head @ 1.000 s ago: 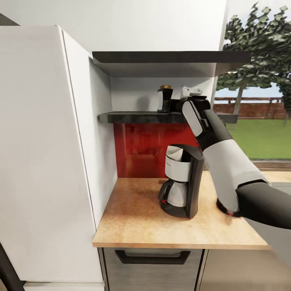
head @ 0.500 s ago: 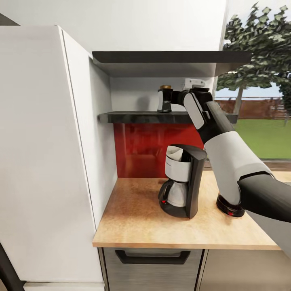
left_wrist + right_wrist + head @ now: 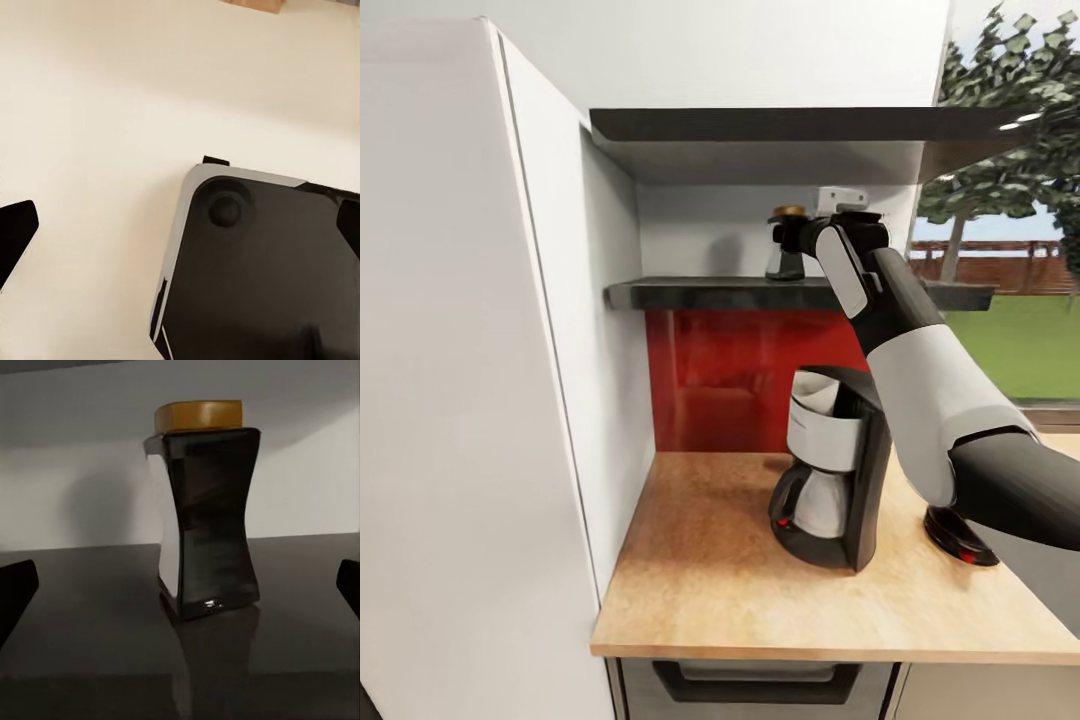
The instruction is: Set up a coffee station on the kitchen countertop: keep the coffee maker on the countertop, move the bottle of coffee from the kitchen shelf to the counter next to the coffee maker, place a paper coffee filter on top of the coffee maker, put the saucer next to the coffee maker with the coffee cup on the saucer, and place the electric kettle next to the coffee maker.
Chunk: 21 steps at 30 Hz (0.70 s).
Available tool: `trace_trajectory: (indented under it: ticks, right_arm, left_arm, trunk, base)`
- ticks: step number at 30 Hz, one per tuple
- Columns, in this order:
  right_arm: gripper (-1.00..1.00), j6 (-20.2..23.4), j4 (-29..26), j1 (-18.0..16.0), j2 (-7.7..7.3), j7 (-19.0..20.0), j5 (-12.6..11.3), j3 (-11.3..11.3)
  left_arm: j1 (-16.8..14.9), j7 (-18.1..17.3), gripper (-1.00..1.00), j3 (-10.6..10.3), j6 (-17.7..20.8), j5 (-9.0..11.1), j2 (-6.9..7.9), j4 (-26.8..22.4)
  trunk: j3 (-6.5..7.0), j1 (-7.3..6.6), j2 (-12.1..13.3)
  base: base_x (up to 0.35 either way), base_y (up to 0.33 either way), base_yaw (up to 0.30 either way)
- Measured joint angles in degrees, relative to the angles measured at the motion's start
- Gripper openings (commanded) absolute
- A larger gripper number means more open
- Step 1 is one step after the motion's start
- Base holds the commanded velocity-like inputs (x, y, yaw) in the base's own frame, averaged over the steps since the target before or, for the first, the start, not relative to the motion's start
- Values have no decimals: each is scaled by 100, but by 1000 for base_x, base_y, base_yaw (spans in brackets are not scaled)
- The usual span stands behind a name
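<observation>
The right tool (image 3: 792, 237) is raised to shelf height and points straight at the bottle of coffee (image 3: 787, 243), which stands upright on the kitchen shelf (image 3: 700, 292) close to the back wall. In the right wrist view the bottle of coffee (image 3: 206, 510) sits centred between the two dark fingertips (image 3: 16, 589) at the picture's edges, so the jaws are spread wide with clear space on both sides of the jar and nothing held; this looks like a lined-up approach for a side grasp around the waisted middle. Below, the coffee maker (image 3: 835, 465) stands on the bench (image 3: 700, 590) with a white paper cone already in its top, and a dark base with a red switch (image 3: 960, 537), probably the electric kettle, sits just beside it behind the right arm. The left tool (image 3: 15, 236) hangs over a pale surface above a dark rounded panel; one fingertip shows at each edge, so it too appears wide open and empty. The jar carries a white label, but no writing can be read on it, nor on the coffee maker.
</observation>
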Motion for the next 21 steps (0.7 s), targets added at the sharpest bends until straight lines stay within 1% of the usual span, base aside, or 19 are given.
trace_trajectory:
  ticks: [4, 9, 12, 21]
  right_arm:
    - [100, 1, 3, 1, 0, 0, 0, 0]
    - [100, 0, 5, 0, 1, 7, 0, 1]
    - [100, 0, 4, 0, 1, 3, 0, 1]
    - [100, 0, 4, 9, 1, 1, 0, 0]
  left_arm:
    - [0, 0, 100, 0, 0, 0, 0, 0]
    - [0, 4, 100, -3, 1, -1, 0, 0]
    - [0, 5, 100, -5, 1, -1, 0, 0]
    - [2, 8, 100, -8, 1, -1, 0, 0]
  trunk:
    - [0, 0, 0]
    - [0, 0, 0]
    - [0, 2, 0]
    - [0, 2, 0]
  base:
    - [315, 154, 0]
    - [316, 10, 0]
    - [115, -13, 0]
    - [37, -5, 0]
